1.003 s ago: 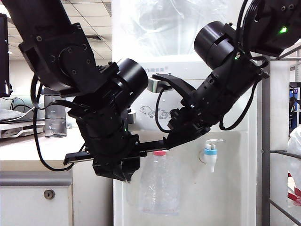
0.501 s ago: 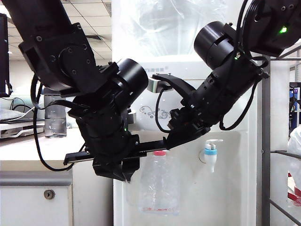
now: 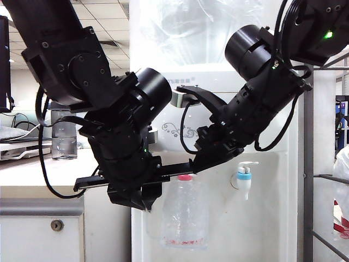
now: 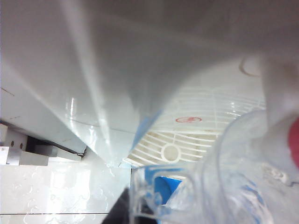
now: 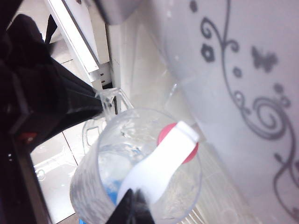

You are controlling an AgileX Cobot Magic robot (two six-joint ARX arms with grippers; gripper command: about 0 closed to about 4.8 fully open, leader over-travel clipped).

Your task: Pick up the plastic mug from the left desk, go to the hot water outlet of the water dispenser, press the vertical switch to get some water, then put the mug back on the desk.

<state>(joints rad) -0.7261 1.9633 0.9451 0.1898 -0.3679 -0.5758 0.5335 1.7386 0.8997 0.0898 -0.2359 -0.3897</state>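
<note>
My left gripper [image 3: 143, 201] clamps the handle of the clear, rippled plastic mug [image 3: 184, 215], water pooling inside; my right gripper [image 5: 133, 201], clenched, presses the white vertical switch [image 5: 156, 165].

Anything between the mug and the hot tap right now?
Nothing visible. The plastic mug, held by the left gripper at its handle, hangs directly under the red-collared hot water outlet; the right gripper is on the vertical switch above the mug's mouth.
</note>
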